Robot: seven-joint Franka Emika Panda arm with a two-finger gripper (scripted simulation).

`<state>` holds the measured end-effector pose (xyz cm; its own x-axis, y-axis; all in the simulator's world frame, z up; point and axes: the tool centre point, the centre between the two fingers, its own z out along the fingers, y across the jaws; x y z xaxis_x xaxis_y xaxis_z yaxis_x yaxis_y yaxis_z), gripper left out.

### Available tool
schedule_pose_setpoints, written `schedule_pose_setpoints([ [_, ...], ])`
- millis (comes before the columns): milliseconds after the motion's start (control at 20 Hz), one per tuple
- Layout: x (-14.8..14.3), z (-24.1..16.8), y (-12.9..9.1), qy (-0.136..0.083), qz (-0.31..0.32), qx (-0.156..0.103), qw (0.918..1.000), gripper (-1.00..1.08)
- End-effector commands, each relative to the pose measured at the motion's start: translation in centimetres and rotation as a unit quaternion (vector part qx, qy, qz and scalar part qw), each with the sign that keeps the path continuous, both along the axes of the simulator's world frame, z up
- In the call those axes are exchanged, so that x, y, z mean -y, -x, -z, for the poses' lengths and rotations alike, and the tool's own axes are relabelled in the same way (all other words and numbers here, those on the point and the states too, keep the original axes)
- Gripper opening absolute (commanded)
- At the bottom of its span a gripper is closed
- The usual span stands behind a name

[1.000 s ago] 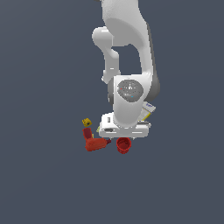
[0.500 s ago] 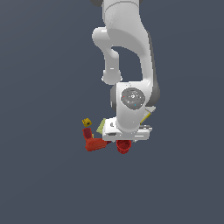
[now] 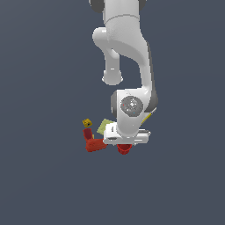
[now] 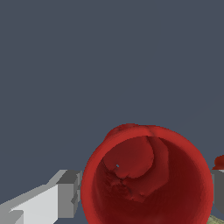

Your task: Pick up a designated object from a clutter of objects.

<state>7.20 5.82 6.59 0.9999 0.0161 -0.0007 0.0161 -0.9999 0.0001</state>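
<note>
The arm stands bent down over the clutter of objects (image 3: 105, 136) on the dark grey worktop (image 3: 44, 184), whose edges lie outside both views, so position relative to edges or corners cannot be given. The hand (image 3: 125, 147) is low over the red cup (image 3: 124, 149), which shows only as a small red part below the white hand body in the exterior view. In the wrist view the red cup (image 4: 146, 177) fills the space between the two fingers, one grey finger (image 4: 65, 194) just beside its rim on one side and an edge of the other on the opposite side; the hollow inside faces the camera. The fingers are spread to either side of the cup; whether they touch its wall cannot be told. To the exterior view's left of the cup lie the red bottle-like thing (image 3: 93, 143), the pale green pad (image 3: 104, 126) and the tiny yellow cube (image 3: 87, 123), close together.
</note>
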Motion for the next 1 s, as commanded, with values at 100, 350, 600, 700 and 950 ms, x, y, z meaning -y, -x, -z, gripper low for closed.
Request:
schedule_pose_setpoints([
  [100, -0.02, 1.63, -0.03, 0.000, 0.000, 0.000, 1.0000, 1.00],
  [350, -0.03, 1.86, -0.11, 0.000, 0.000, 0.000, 1.0000, -1.00],
  [600, -0.03, 1.86, -0.11, 0.000, 0.000, 0.000, 1.0000, -1.00],
  [700, -0.03, 1.86, -0.11, 0.000, 0.000, 0.000, 1.0000, -1.00],
  [950, 0.09, 1.53, -0.07, 0.000, 0.000, 0.001, 1.0000, -1.00],
])
